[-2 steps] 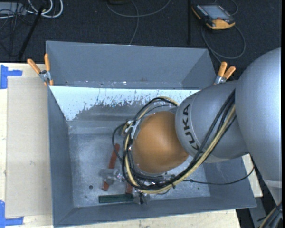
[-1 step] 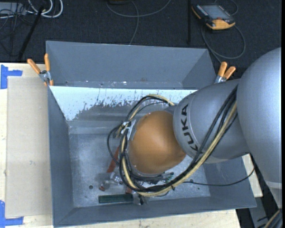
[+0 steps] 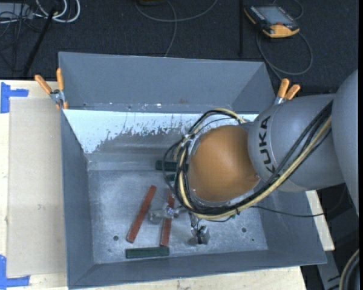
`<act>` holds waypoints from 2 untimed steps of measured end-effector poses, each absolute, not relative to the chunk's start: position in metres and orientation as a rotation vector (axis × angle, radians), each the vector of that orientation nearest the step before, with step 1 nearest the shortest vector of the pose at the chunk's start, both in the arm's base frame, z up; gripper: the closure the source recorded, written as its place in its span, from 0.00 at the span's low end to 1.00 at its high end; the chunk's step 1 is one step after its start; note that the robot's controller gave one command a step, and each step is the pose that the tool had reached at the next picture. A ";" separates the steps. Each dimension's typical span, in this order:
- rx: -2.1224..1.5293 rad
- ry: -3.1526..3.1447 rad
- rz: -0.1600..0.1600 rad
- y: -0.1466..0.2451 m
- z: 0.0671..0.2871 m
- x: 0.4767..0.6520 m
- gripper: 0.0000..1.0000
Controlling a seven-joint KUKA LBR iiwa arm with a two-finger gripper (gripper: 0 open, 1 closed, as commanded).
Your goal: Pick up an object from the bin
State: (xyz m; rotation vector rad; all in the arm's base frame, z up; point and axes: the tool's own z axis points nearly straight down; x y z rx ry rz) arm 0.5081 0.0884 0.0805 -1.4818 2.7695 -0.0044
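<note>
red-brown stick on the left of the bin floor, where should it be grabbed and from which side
Probably best to grip the longer red-brown stick at its middle, coming straight down from above and pinching across its narrow width. It lies flat and slanted on the bin floor, with bare floor along both long sides there.

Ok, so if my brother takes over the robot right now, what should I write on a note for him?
Gripper: down low in the bin, under the orange wrist cover; open or shut, cannot tell.
Things: a red-brown stick lies right beside it, a second red-brown stick lies just past that one, and a dark green bar lies by the near wall.
Done: nothing visibly held yet.
Left: grasp one thing and lift it out.
</note>
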 end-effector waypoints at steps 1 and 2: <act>-1.485 2.769 0.003 0.092 0.080 0.506 1.00; -1.510 2.746 -0.004 0.084 0.226 0.514 1.00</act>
